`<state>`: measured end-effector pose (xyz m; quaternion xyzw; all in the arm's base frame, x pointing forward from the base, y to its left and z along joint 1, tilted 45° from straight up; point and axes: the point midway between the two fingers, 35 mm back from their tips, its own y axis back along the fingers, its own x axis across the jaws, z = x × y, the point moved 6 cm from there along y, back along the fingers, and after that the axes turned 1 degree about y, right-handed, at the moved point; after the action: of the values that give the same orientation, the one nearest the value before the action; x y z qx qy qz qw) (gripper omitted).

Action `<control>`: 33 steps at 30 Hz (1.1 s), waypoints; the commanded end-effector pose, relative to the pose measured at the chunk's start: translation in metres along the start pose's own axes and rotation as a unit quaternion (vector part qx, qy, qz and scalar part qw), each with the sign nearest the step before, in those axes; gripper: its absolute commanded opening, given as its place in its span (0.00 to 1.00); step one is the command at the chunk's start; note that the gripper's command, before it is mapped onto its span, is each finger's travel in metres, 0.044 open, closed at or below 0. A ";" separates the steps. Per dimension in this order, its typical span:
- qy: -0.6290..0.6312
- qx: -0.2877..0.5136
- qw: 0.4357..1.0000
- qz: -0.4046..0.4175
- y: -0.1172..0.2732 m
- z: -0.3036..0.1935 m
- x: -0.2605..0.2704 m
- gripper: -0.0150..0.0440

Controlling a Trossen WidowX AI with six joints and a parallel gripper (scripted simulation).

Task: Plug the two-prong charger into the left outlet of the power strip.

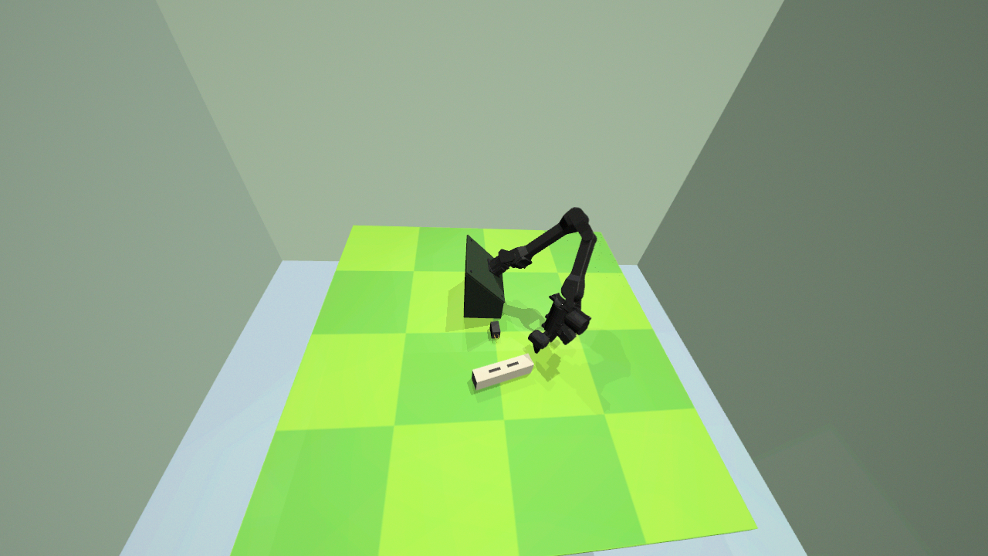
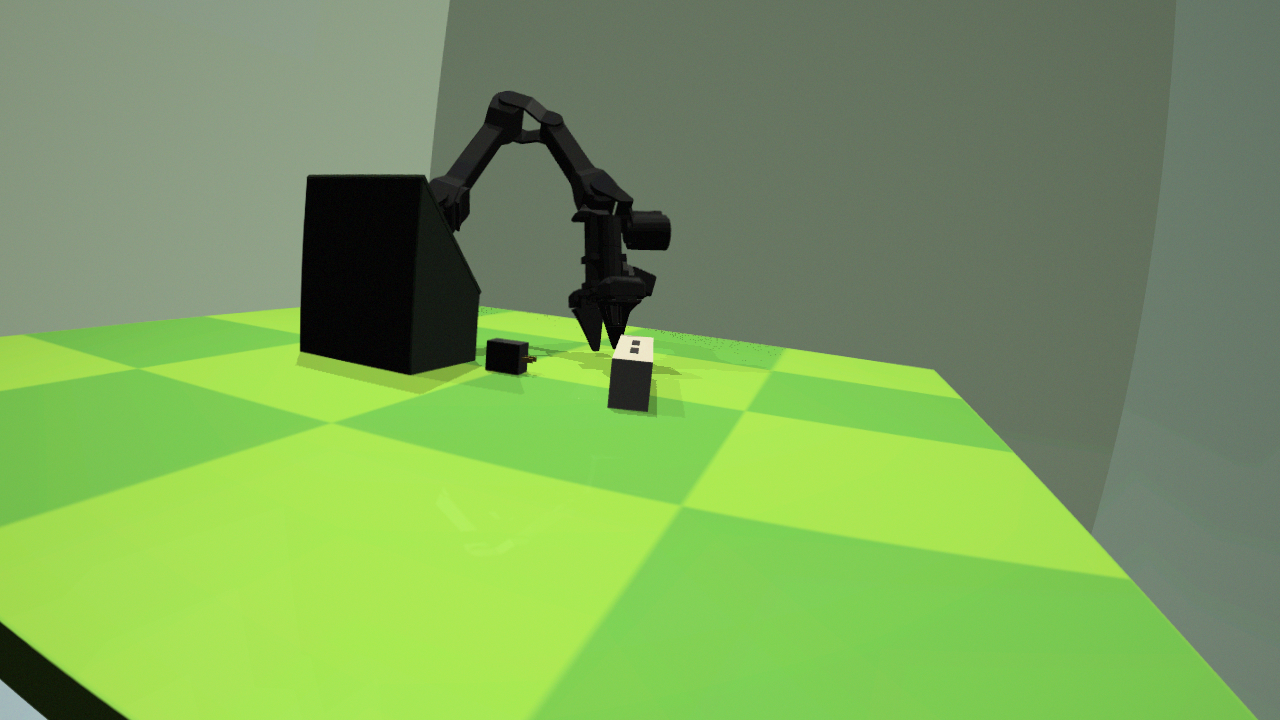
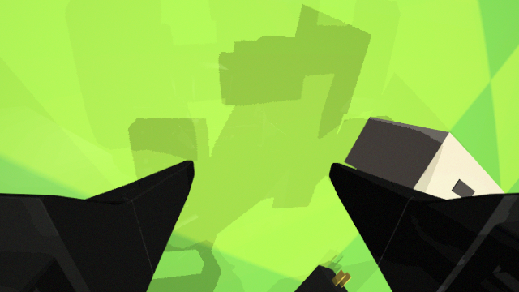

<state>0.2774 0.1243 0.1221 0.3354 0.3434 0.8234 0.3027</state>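
The black charger [image 1: 494,330] [image 2: 506,355] [image 3: 320,281] lies on the table with its two brass prongs pointing toward the power strip. The power strip [image 1: 488,379] [image 2: 630,383] [image 3: 393,152] is a long box with a cream top holding two dark outlets. In the wrist view one outlet shows beside the right finger, which hides part of the strip. My gripper [image 1: 539,347] [image 2: 605,347] [image 3: 264,168] is open and empty, pointing down above the table, beyond the strip's right end in the top view. The charger is at the bottom edge of the wrist view, partly cut off.
A black wedge-shaped block [image 1: 483,297] [image 2: 358,268] stands behind the charger, with the arm's base on its sloped face. The checkered green table [image 1: 448,483] [image 2: 358,573] carries everything. Walls stand around the table.
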 end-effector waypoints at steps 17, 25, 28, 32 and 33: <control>-0.100 0.068 0.993 0.009 0.007 -0.055 -0.061 1.00; -0.142 0.086 0.986 0.021 0.013 -0.077 -0.079 1.00; -0.158 0.090 0.983 0.027 0.015 -0.086 -0.084 1.00; -0.180 0.096 0.978 0.035 0.018 -0.097 -0.090 1.00; -0.185 0.097 0.977 0.038 0.019 -0.100 -0.092 1.00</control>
<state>0.2557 0.0182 0.0557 0.5054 0.3538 0.7274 0.3004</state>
